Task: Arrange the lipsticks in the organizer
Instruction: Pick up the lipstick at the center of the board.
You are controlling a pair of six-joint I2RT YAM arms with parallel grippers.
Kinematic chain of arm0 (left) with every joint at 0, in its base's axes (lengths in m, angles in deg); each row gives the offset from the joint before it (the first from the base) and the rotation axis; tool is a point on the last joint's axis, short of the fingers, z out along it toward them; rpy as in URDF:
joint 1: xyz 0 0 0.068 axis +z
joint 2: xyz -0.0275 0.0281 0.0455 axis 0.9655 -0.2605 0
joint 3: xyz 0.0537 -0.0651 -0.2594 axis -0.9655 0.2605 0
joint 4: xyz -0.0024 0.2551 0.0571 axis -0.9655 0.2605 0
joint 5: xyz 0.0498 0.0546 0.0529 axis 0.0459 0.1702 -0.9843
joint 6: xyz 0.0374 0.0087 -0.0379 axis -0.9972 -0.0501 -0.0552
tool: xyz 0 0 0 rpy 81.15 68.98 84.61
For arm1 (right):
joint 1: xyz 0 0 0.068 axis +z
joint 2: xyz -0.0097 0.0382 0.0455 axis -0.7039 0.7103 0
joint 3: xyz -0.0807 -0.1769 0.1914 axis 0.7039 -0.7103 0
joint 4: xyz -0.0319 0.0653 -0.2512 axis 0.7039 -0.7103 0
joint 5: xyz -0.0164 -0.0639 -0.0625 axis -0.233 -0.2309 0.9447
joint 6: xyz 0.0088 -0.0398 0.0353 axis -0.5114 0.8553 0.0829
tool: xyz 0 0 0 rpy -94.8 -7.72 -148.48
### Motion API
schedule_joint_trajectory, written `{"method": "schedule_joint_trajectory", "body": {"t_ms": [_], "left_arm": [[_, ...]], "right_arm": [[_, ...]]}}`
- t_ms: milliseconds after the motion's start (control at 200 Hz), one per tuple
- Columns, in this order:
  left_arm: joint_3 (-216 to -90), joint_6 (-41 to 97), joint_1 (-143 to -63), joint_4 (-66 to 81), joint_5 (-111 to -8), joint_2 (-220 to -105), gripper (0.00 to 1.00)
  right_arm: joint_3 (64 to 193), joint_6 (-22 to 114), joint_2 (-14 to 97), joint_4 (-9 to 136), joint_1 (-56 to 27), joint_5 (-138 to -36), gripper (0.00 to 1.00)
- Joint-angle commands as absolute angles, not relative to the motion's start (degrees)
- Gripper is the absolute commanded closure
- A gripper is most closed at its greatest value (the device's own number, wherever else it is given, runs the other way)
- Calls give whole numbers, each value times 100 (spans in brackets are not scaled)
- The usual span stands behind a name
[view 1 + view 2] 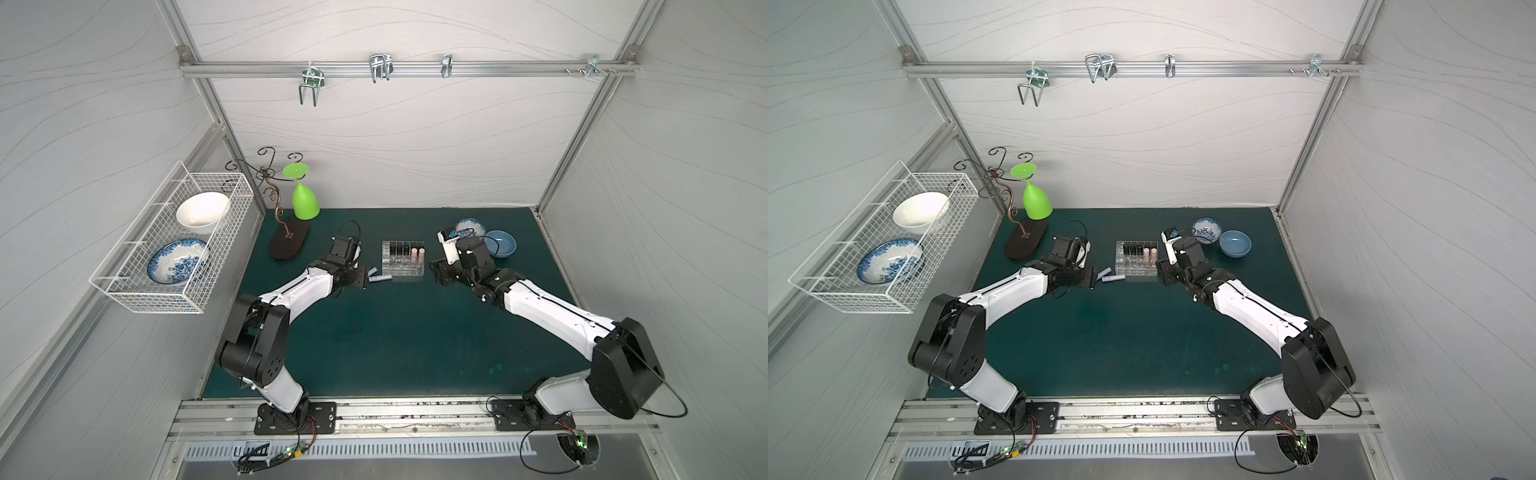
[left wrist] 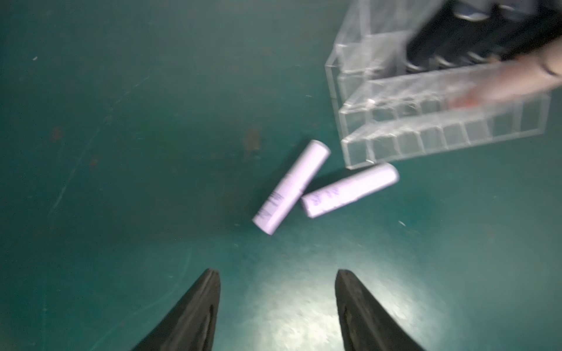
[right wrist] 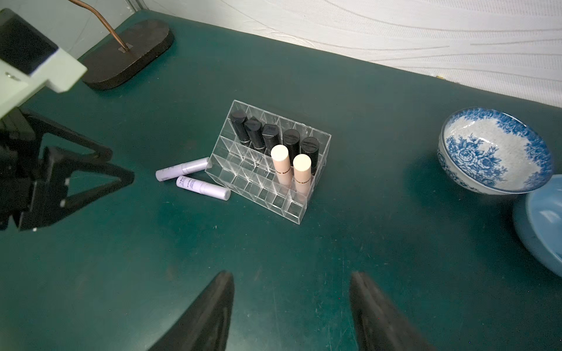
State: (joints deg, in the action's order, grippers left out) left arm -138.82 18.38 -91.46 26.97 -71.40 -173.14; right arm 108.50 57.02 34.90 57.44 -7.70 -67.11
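Both top views, organizer [image 1: 405,272]: clear acrylic grid box on the green mat [image 1: 395,340], between the two arms.
Top views, standing tubes: black lipsticks [image 1: 397,248] in a row toward the back wall; two pink lipsticks [image 1: 418,257] just in front of them, at the end nearer the right arm.
Top views, loose tubes: two lilac lipsticks [image 1: 380,277] lie flat on the mat, just beside the organizer's side that faces the left arm.
Top views, left gripper [image 1: 364,277]: low over the mat, its tips just beside the lilac lipsticks.
Top views, right gripper [image 1: 436,270]: near the organizer's opposite side.
Left wrist, jaws: spread wide with nothing between them and bare mat beneath.
Left wrist, lilac lipsticks: ahead of the fingertips and untouched, angled into a V. One far end sits right at the organizer's front corner. The view is blurred.
Right wrist, jaws: spread wide and empty over bare mat.
Right wrist, organizer: five black lipsticks stand upright in one row, and the two pink lipsticks stand upright in the next row forward.
Right wrist, surroundings: floral bowl [image 3: 492,152] beside a blue bowl [image 3: 541,225]; dark stand base [image 3: 127,54] beyond the lilac lipsticks.
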Motion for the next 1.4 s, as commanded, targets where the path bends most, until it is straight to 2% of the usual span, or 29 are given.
{"method": "schedule_joint_trajectory", "body": {"t_ms": [0,235,595,1066,1396], "left_arm": [[-14226,1931,-8890,2631,-6647,-17564,37],[-14412,1819,-8854,2569,-6165,-18010,37],[-14727,1799,-8853,2685,-5998,-18530,38],[-15032,1913,-8861,2940,-6033,-18962,57],[-15222,1861,-8966,3047,-6120,-19307,59]], "right_arm": [[10938,5631,3547,5750,-790,-6797,36],[10982,5623,3635,5730,-791,-6841,36],[11035,5607,3735,5704,-790,-6931,36],[11044,5594,3714,5677,-790,-6989,36],[11062,5588,3735,5666,-789,-6986,37]]}}
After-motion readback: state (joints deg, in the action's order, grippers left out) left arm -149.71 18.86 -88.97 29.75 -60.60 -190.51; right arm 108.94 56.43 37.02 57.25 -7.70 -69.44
